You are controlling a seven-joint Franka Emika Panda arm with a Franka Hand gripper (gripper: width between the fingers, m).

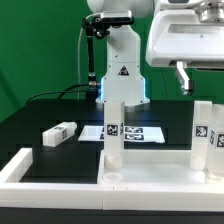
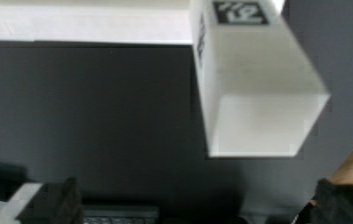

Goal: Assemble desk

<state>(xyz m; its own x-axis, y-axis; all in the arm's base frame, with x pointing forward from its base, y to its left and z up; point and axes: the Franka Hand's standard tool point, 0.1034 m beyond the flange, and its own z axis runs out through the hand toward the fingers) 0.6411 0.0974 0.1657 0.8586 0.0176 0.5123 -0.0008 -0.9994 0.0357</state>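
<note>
The desk's white tabletop slab (image 1: 150,168) lies flat at the front, with tagged leg blocks standing upright on it: one leg (image 1: 113,130) at the exterior view's middle, another leg (image 1: 203,135) toward its right, a third (image 1: 219,152) at the right edge. A loose leg (image 1: 60,133) lies on the black table. My gripper (image 1: 200,82) hangs high above the right-hand legs. In the wrist view it (image 2: 194,205) is open and empty, both dark fingertips (image 2: 48,202) set wide apart. A white tagged leg (image 2: 255,85) shows end-on beyond them, clear of the fingers.
The marker board (image 1: 137,131) lies flat in front of the robot base (image 1: 120,75). A long white border rail (image 1: 22,165) runs along the exterior view's left and the front edge. Black cables trail at the back left.
</note>
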